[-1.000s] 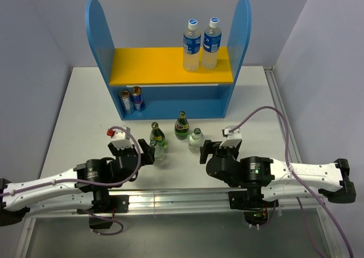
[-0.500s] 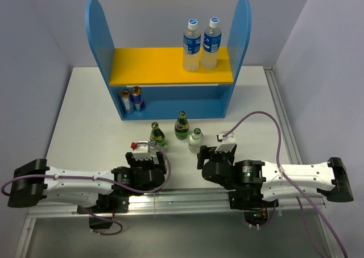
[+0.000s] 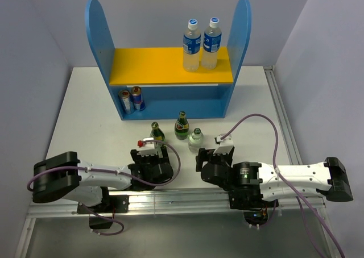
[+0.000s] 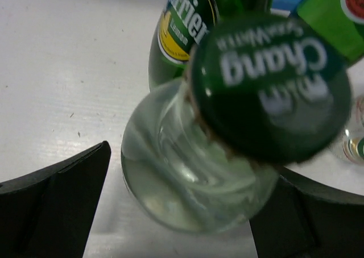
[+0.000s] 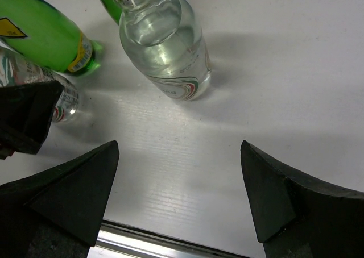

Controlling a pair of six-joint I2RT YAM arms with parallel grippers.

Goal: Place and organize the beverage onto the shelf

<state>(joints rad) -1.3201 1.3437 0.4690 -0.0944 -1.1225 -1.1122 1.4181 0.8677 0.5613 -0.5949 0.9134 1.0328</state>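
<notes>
Two plastic bottles (image 3: 192,48) with blue labels stood side by side on the right part of the yellow-orange upper board (image 3: 148,67) of the blue shelf (image 3: 98,36), at the far side of the white table (image 3: 79,116). On the lower tier, at its left end, two small gold-topped drinks (image 3: 131,100) stood close together. Four more bottles stood on the table, between the shelf and my arms. The left green bottle (image 3: 156,131) and the right green bottle (image 3: 181,126) were nearest to the shelf, both upright. My left pincer (image 4: 196,162) was low over the table with its fingers wide apart, one on each side of a clear glass bottle (image 4: 170,178) with a dark green cap (image 4: 270,87). The left finger (image 4: 62,201) did not touch the glass; if the right finger touched it, I could not tell, because the cap hid that side. This bottle stood just beside the left green bottle, on its near side. My right pincer (image 5: 180,147) was also spread apart and held nothing; only bare table lay between its fingers. Beyond it, a little to the left, stood the second clear bottle (image 5: 165,48), upright and apart from both fingers.
</notes>
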